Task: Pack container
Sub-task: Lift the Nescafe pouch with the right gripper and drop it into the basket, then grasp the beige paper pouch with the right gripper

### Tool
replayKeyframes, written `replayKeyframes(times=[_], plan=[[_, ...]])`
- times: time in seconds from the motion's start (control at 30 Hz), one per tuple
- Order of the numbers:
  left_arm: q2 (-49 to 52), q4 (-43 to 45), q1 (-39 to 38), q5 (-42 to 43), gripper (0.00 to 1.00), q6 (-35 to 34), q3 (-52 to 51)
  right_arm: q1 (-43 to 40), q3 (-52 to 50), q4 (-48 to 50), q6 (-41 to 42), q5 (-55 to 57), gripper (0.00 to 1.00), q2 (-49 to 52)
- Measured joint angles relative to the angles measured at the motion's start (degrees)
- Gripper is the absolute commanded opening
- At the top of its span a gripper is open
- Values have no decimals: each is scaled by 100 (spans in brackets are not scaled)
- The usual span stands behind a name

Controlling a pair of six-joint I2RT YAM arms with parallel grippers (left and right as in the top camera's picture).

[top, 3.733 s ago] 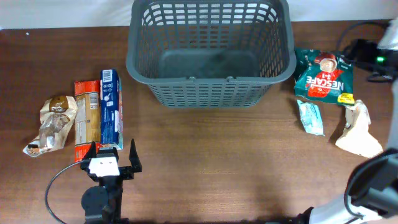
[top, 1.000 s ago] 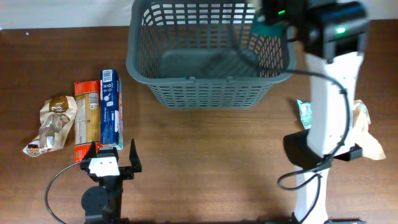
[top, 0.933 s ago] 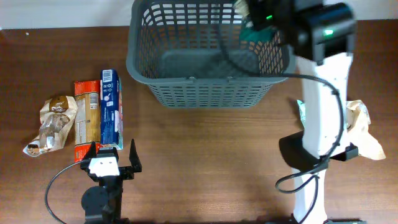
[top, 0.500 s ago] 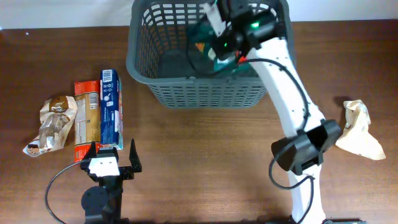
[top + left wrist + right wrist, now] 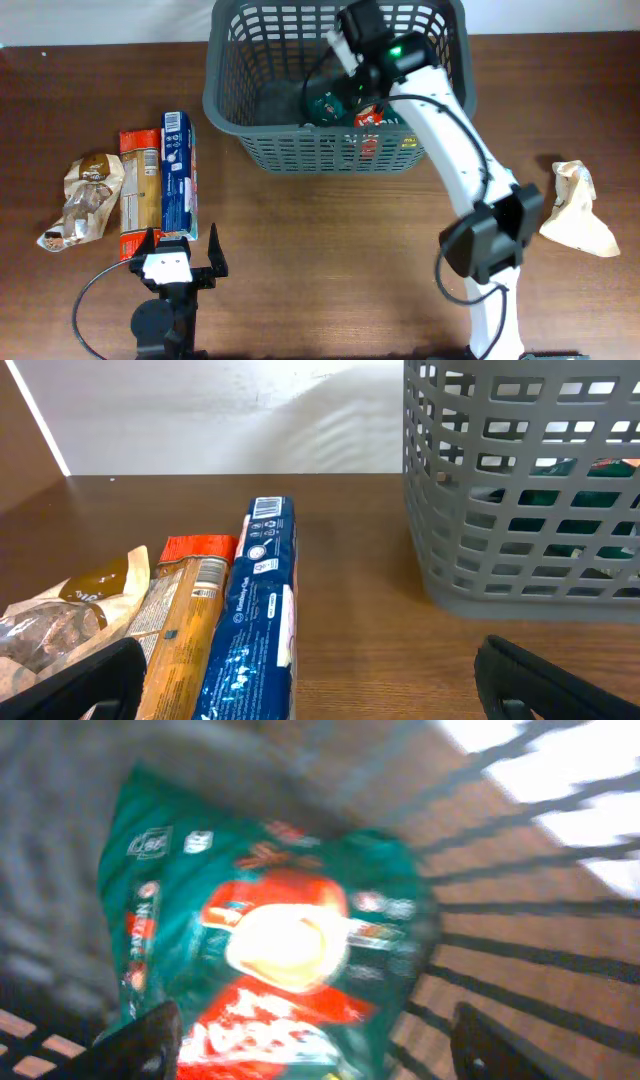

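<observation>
The container, a dark grey lattice basket, stands at the back middle of the table. My right gripper reaches down inside it with its fingers wide apart. In the right wrist view the gripper is open just over a green and red Nescafe packet, which lies against the basket's wall. The packet also shows from overhead and through the lattice of the container. My left gripper is open and empty near the front left.
A blue box, an orange packet and a brown bag lie at the left, ahead of the left gripper. A beige paper bag lies at the right. The right arm spans the table's right half.
The right arm carried the green packet from the table's right side over the rim into the basket. The gripper now stands open over it. The left arm has not moved.
</observation>
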Motion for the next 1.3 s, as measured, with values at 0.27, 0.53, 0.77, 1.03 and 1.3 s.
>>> replayKeyframes(times=[0.27,0.53,0.77,1.03,1.3], plan=[[0,4,0,0,99,0,0,-1335,673,-227,-31,433,95,-2374],[0,2,0,0,99,0,0,-4315,-750,378,-24,90,95,-3355],[0,2,0,0,99,0,0,-5490,-3639,1073,177,-542,94,-2481],[0,2,0,0,99,0,0,-5563,-5545,2004,-59,-623,95,-2256],[0,2,0,0,99,0,0,-5563,-5998,2184,-83,-623,88,-1740]])
